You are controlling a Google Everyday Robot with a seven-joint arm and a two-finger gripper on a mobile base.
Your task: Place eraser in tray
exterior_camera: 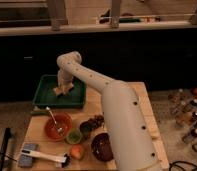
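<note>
A green tray (47, 100) sits at the far left of the wooden table (94, 102). My white arm (117, 115) reaches from the lower right over the table to the tray. My gripper (63, 90) hangs over the tray's middle, close to its floor. A small tan object shows at the gripper's tip; I cannot tell whether it is the eraser or whether it is held.
An orange bowl (58, 126) with a utensil stands in front of the tray. Beside it are a small green cup (74, 136), a dark cup (86, 129), a dark bowl (102, 147), an orange fruit (77, 151) and a brush (44, 156). Bottles (189, 115) stand at the right.
</note>
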